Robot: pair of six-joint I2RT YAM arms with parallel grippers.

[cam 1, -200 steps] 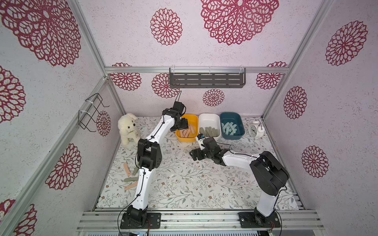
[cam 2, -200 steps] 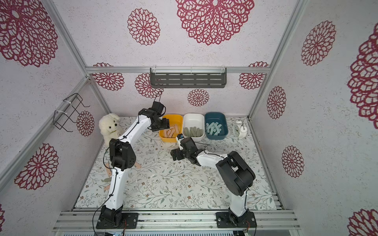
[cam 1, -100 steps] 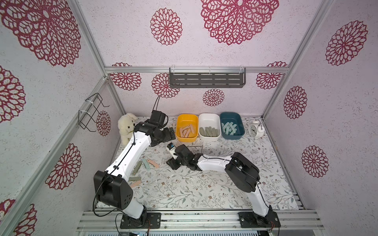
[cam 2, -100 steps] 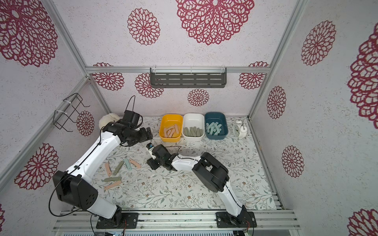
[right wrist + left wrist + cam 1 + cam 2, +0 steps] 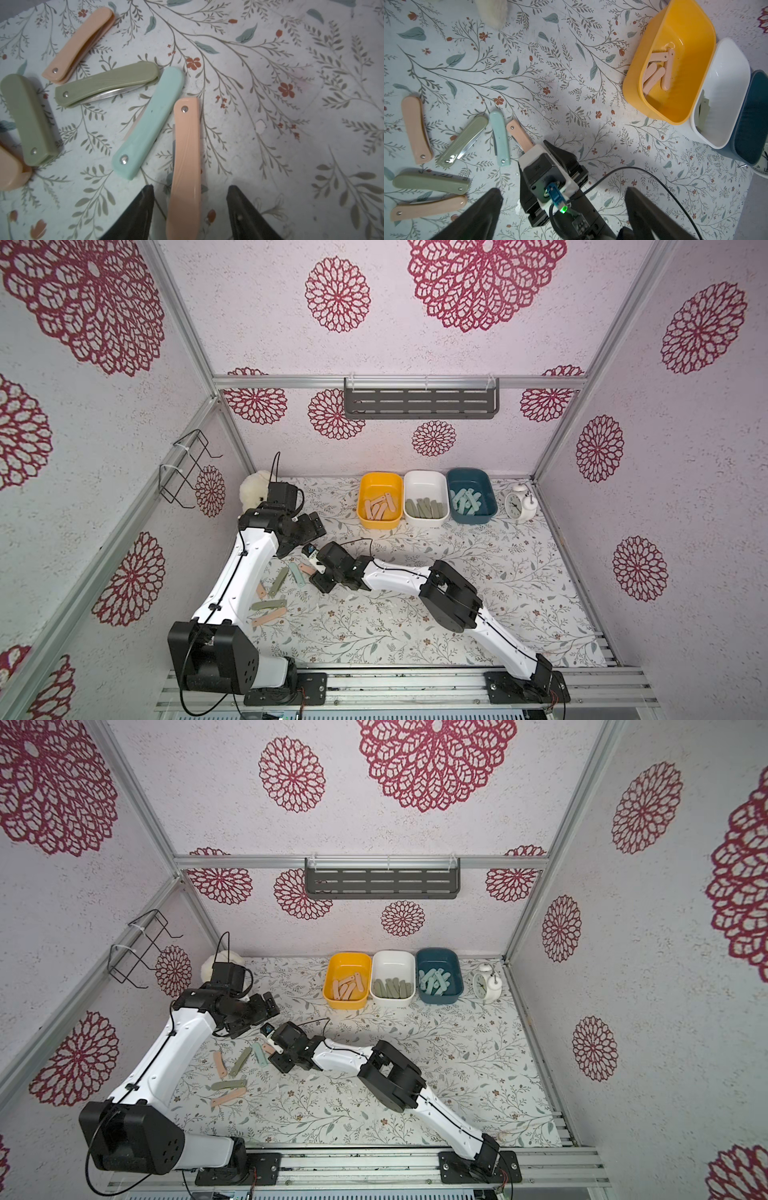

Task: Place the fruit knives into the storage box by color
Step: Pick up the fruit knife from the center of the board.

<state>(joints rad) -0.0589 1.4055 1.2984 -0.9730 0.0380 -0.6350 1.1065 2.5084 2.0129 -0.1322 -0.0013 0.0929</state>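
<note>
Peach-pink plastic lies between the fingers of the right end effector (image 5: 190,187): a folded fruit knife (image 5: 187,155) flat on the floral counter (image 5: 374,635), the jaws standing partly apart with a gap on either side of it. Just beside it lie a mint knife (image 5: 148,126) and an olive knife (image 5: 108,85), well apart from the yellow tub (image 5: 380,485), white tub (image 5: 424,485) and dark teal tub (image 5: 467,481) at the back, which hold peach, olive and mint knives in turn. Above the same spot the left end effector (image 5: 562,189) hangs spread wide and empty.
</note>
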